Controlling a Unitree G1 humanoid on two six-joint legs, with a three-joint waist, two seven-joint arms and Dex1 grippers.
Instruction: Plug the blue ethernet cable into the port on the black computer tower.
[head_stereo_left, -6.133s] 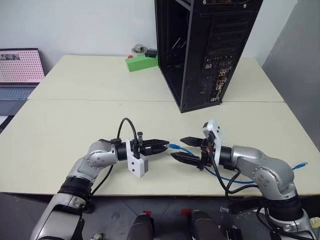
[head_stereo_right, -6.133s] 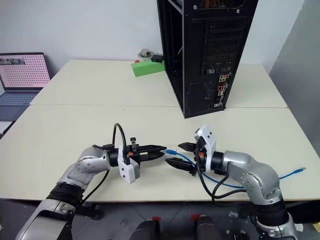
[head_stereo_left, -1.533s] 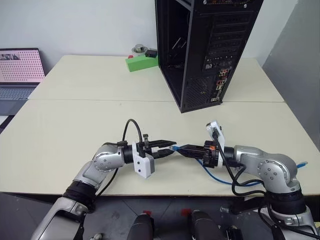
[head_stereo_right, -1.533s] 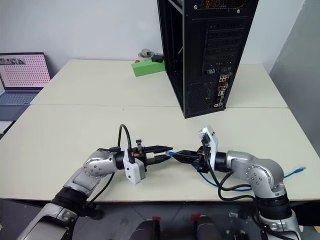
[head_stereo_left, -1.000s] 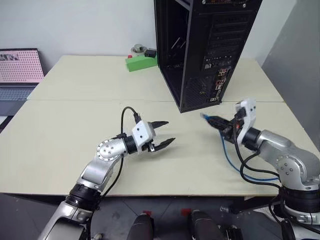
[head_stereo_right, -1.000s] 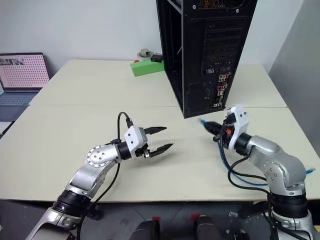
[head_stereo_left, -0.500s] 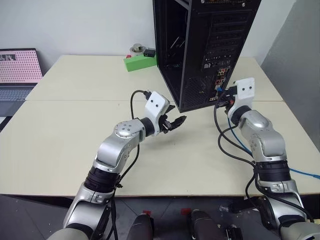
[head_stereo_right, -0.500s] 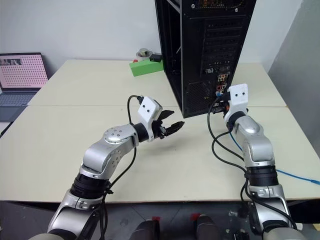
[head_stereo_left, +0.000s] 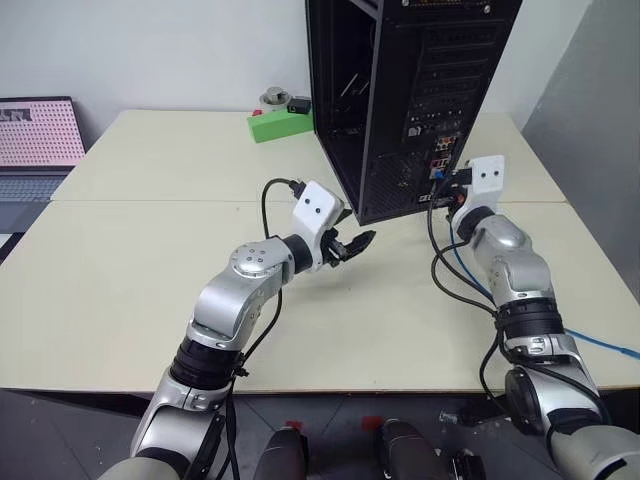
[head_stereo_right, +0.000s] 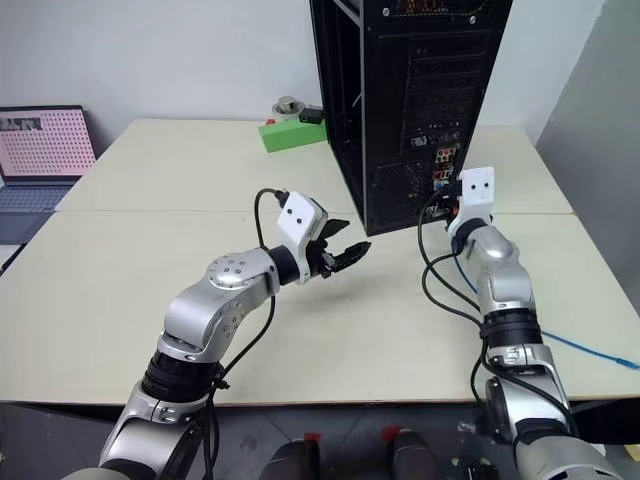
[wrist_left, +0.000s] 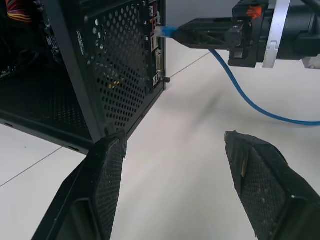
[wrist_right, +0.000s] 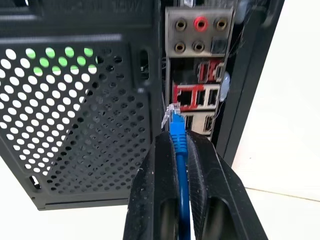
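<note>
The black computer tower (head_stereo_left: 400, 100) stands at the table's back, its rear panel facing me. My right gripper (wrist_right: 176, 137) is shut on the blue ethernet cable (wrist_right: 179, 150) just behind its clear plug (wrist_right: 172, 114). It holds the plug level, close in front of the rear connector panel. The port (wrist_right: 186, 96), a squarish red-rimmed socket, lies just beyond the plug tip; I cannot tell whether they touch. The cable trails down over the table to the right (head_stereo_left: 610, 348). My left gripper (head_stereo_left: 355, 243) hovers open and empty near the tower's lower front corner, left of the right gripper (wrist_left: 200, 34).
A green block (head_stereo_left: 270, 125) with small items on it sits left of the tower at the back. A laptop (head_stereo_left: 35, 140) stands at the far left edge. The cream table (head_stereo_left: 150, 250) has a seam across its middle.
Within the last few seconds my right gripper carried the plug forward from mid-table to the tower's rear panel. My left gripper rose and swung right toward the tower, having opened.
</note>
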